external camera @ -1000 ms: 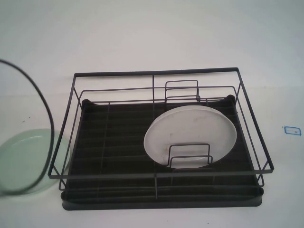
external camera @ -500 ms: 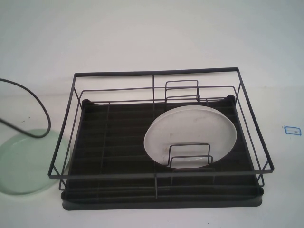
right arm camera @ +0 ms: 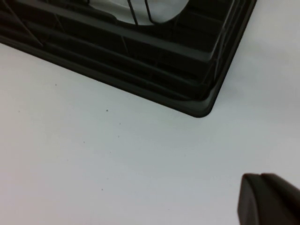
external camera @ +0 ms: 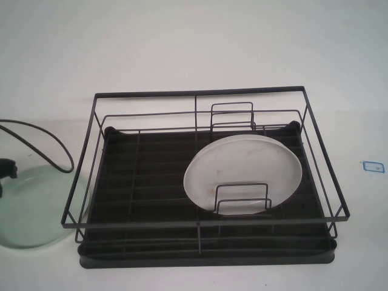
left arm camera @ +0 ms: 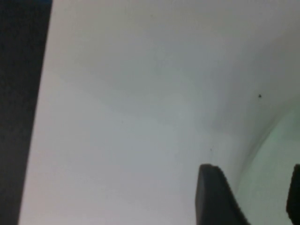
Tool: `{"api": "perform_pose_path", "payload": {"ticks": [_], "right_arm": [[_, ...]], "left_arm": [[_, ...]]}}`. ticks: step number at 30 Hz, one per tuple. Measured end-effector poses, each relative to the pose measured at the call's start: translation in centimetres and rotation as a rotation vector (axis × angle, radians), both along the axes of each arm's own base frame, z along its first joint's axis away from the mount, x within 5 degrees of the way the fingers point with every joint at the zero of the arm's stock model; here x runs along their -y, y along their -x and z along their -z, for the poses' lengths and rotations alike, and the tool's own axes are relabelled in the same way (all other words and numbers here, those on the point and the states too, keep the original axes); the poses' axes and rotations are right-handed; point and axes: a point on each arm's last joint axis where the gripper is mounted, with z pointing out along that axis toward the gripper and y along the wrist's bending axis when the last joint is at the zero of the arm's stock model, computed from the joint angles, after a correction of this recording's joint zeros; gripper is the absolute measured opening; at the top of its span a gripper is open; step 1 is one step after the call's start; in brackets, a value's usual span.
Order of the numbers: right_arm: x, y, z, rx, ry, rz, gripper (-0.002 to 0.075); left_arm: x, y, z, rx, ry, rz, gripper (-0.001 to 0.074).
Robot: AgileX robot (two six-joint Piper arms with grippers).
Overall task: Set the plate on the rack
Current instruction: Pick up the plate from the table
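Change: left gripper [left arm camera: 248, 197] has come in over the plate [external camera: 30, 209], fingers spread, holding nothing | plate flat on table, left of rack [external camera: 206, 176] | right gripper [right arm camera: 267, 199] parked near rack corner, fingers: cannot tell | grasp seems next.

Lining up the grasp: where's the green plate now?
High view: the green plate lies flat on the table, left of the rack. The open left gripper hovers at its rim; right gripper waits off the rack's corner.

The left gripper [external camera: 6, 170] (dark tip only) has appeared over the plate [external camera: 36, 212].
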Motion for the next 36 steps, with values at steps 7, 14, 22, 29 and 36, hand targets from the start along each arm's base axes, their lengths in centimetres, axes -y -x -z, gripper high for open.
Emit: {"api": "perform_pose_path", "payload": {"ticks": [7,14,22,29,36], "right_arm": [[-0.1,0.0,-0.1,0.003,-0.016,0.002,0.0018],[-0.3,-0.1,-0.2,0.006,-0.053,0.005,0.0018],[-0.4,-0.1,-0.3,0.006,-0.069,0.005,0.0018],[-0.5,0.2,-0.1,-0.024,-0.069,-0.011,0.0018],[-0.8,0.3,-0.2,-0.037,-0.107,-0.018,0.0018]], "left_arm": [[-0.2,-0.6,2.1,-0.035,0.015,-0.002,0.0323],[-0.6,-0.8,2.6,-0.032,-0.044,0.036,0.0133],[-0.6,-0.6,0.9,-0.002,-0.072,0.07,0.0045],[-0.5,-0.1,-4.6,0.107,-0.134,0.121,0.0018],[0.0,2.3,-10.9,0.217,-0.226,0.157,0.0006]]}}
